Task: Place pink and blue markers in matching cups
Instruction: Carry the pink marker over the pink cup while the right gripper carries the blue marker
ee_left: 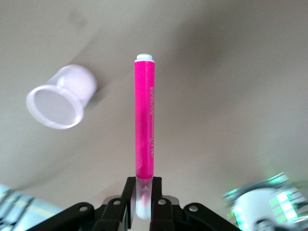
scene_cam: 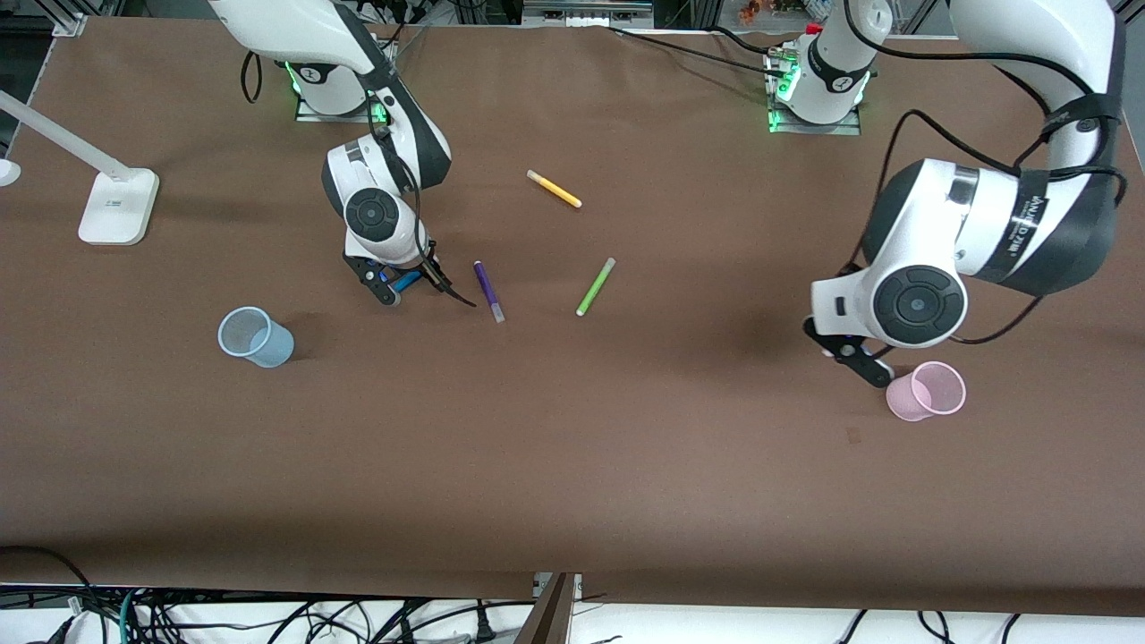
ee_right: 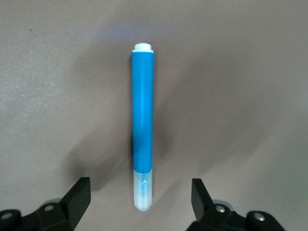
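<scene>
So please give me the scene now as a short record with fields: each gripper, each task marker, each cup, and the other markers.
left gripper: shut on pink marker, in the air beside pink cup
right gripper: open, down astride blue marker
blue marker: lying on table
pink cup: upright, toward left arm's end
blue cup: upright, toward right arm's end
other markers: purple marker, green marker, yellow marker, lying on table

Translucent plastic pink cup (scene_cam: pixel 927 391), glossy plastic pink marker (ee_left: pixel 145 130), matt brown table (scene_cam: pixel 626 465)
</scene>
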